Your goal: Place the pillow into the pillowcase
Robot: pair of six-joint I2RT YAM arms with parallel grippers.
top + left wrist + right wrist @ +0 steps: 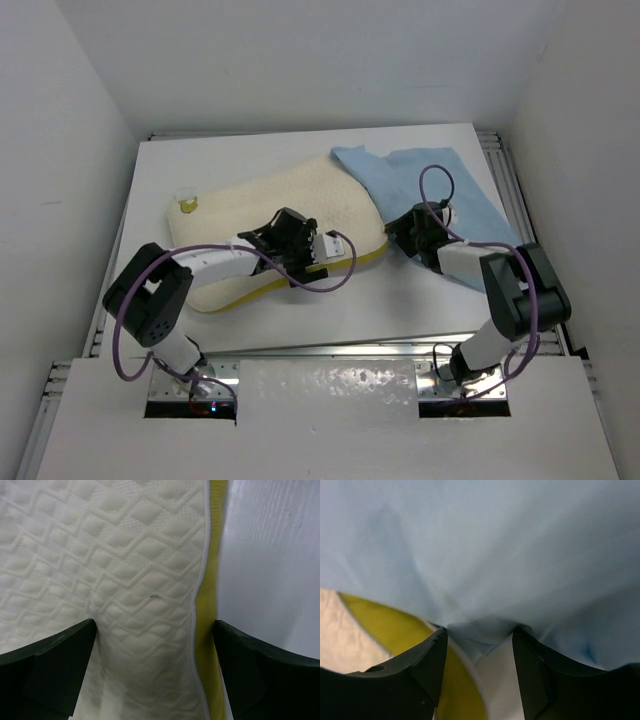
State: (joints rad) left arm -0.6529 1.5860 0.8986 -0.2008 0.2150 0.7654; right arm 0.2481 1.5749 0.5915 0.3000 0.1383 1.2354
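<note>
Your left tool (155, 626) stands wide open over the near long edge of the pillow (285, 200). One finger is above the quilted top, the other beyond the yellow band (212, 555), above the worktop (350, 315). Close on this edge only once the case mouth is lifted.

Right of the pillow lies the pillowcase (450, 190), light blue side up, its edge reaching the pillow's right end. Your right tool (480, 632) is half closed around a bunched fold of it at the pillow's corner; whether it truly grips, I cannot tell. Take only the upper layer and raise it over that corner, otherwise the pillow will probably push the whole case away.
</note>
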